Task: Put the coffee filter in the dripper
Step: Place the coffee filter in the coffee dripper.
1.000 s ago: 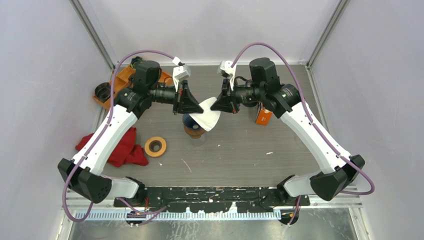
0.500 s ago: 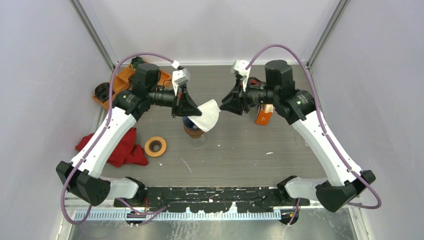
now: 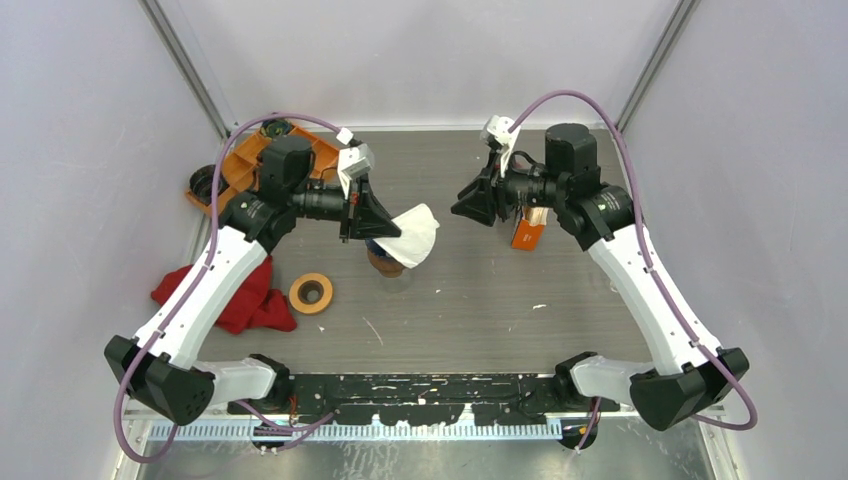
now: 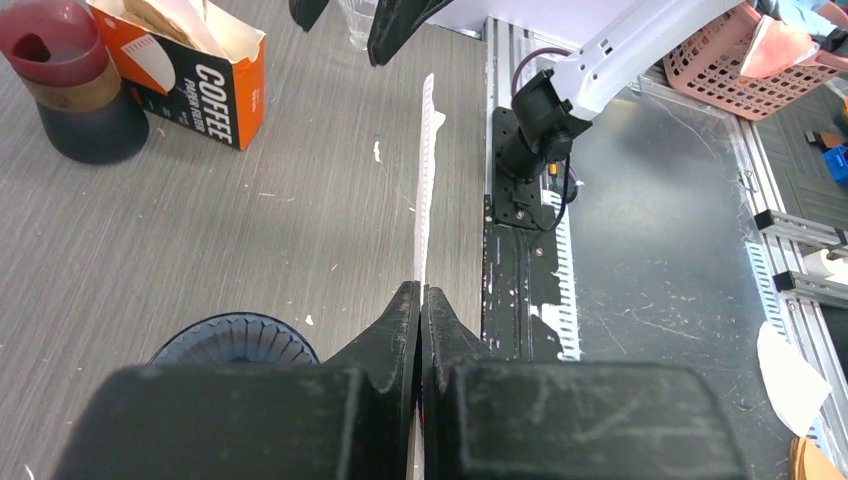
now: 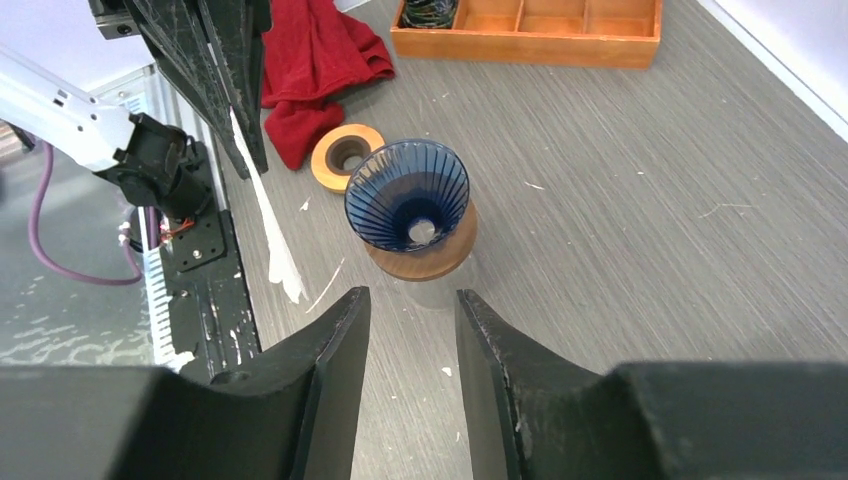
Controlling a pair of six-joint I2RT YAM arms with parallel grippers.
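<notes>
My left gripper (image 4: 420,292) pinches the thin white paper filter (image 3: 416,232), which hides most of the ribbed blue dripper (image 5: 407,195) from overhead. My right gripper (image 5: 412,296) stands parted, empty.

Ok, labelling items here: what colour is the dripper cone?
The dripper cone is ribbed dark blue; clearest in the right wrist view.

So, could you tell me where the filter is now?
In the top view the filter hangs mid-table, pinched in the left hand right by the dripper, apart from the right hand.
</notes>
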